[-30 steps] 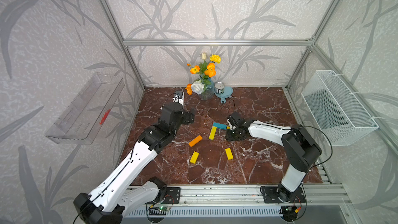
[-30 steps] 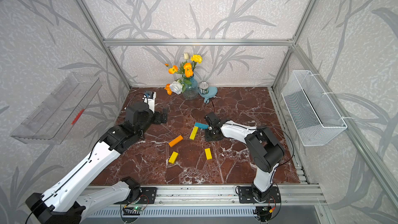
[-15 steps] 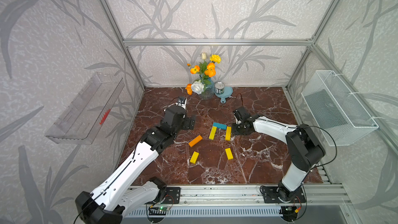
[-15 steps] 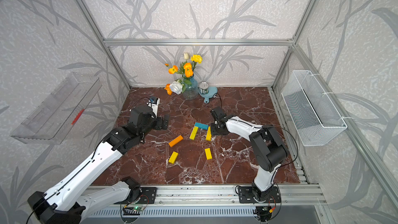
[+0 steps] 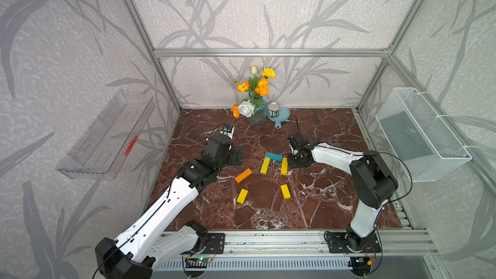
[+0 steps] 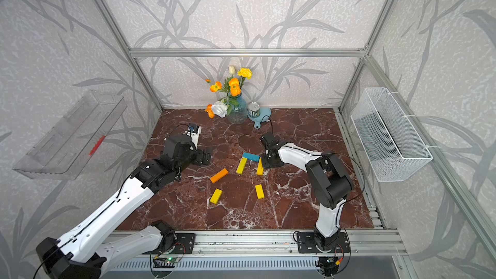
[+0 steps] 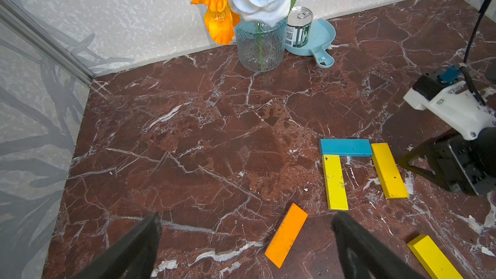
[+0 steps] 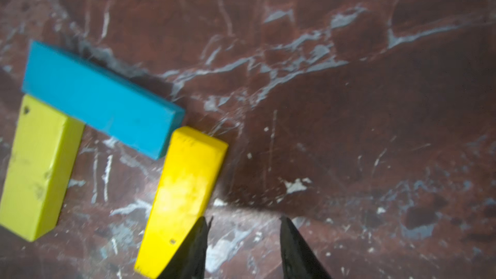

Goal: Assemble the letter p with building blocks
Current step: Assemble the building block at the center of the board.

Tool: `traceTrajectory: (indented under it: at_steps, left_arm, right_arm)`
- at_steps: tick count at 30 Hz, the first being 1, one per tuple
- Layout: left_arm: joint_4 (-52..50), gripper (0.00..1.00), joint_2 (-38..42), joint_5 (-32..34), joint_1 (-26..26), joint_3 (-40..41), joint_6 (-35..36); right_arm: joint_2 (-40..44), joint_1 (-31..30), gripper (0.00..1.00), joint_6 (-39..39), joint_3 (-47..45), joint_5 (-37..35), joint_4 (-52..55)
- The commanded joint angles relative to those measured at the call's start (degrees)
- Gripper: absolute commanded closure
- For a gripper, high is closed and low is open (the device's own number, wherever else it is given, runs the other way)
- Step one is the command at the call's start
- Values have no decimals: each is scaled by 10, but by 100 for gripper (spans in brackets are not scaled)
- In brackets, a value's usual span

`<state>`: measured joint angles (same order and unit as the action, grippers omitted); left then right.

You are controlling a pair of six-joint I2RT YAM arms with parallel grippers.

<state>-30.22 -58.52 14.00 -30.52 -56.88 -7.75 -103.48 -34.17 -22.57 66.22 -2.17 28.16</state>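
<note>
P half built midway between worktop's side edges: blue block caps stem block, side block abuts its end | right claw slightly parted, empty, beside side block, likely to square it | left claw wide, empty, facing orange block

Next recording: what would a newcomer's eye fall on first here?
Bright colour at mid-table draws the eye: a blue block meets a yellow stem block and a yellow side block in an arch, the open right gripper beside it. An orange block lies loose nearby, and flowers in a vase stand at the back wall.
</note>
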Motion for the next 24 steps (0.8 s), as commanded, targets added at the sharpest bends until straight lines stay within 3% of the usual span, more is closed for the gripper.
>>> traceTrajectory:
  at_steps: [1,6,17,21,24]
  left_arm:
    - [1,0,14,-3,3,5,-4]
    - [2,0,13,-4,3,3,-2]
    - [3,0,9,-23,3,3,4]
    - [-88,0,-31,-73,3,-17,35]
    - [-157,0,-83,-42,2,-33,47]
  right_arm:
    - [35,-35,55,20,2,-40,51]
    - [54,-44,55,2,-42,-27,35]
    - [54,-104,51,45,-34,-48,45]
    - [128,-99,43,31,-67,-33,4]
    - [185,-62,39,16,-102,20,-34]
